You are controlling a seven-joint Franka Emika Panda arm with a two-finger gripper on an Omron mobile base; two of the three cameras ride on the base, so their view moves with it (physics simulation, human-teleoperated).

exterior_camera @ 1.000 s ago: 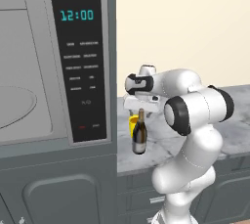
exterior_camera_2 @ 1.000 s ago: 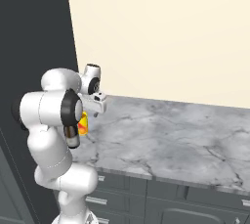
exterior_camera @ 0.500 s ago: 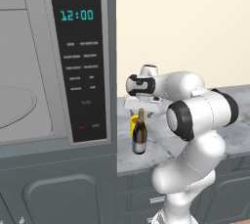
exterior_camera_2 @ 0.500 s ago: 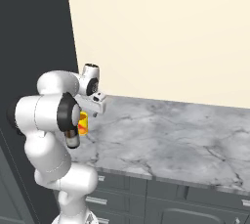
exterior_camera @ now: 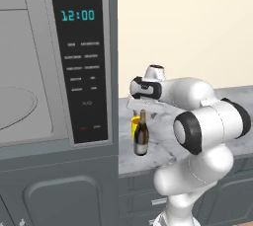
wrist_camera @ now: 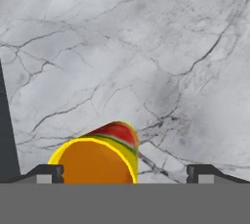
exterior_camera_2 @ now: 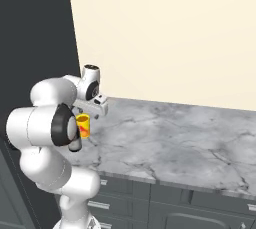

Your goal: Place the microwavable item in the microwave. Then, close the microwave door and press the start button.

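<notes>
Yellow cup (wrist_camera: pixel 97 159) upright on marble table (exterior_camera_2: pixel 170 138), just beside wine bottle (exterior_camera: pixel 141 135), right of microwave (exterior_camera: pixel 54 67). Gripper (wrist_camera: pixel 124 171) hovering above cup, jaws spread wide, nothing pinched. Step judged: approach for pickup, cup not yet gripped. Next: centre over cup, descend, close on rim without clipping bottle. Cream wall (exterior_camera_2: pixel 165 33) behind; grey cabinets (exterior_camera_2: pixel 150 203) below.

The cup (exterior_camera: pixel 135 126) stands on the counter (exterior_camera_2: pixel 190 138), just right of the microwave (exterior_camera: pixel 54 67), with the bottle (exterior_camera: pixel 141 135) in front of it toward me. My gripper (wrist_camera: pixel 125 171) hangs above the cup, which sits between my fingertips (wrist_camera: pixel 48 171), nearer the left one.
</notes>
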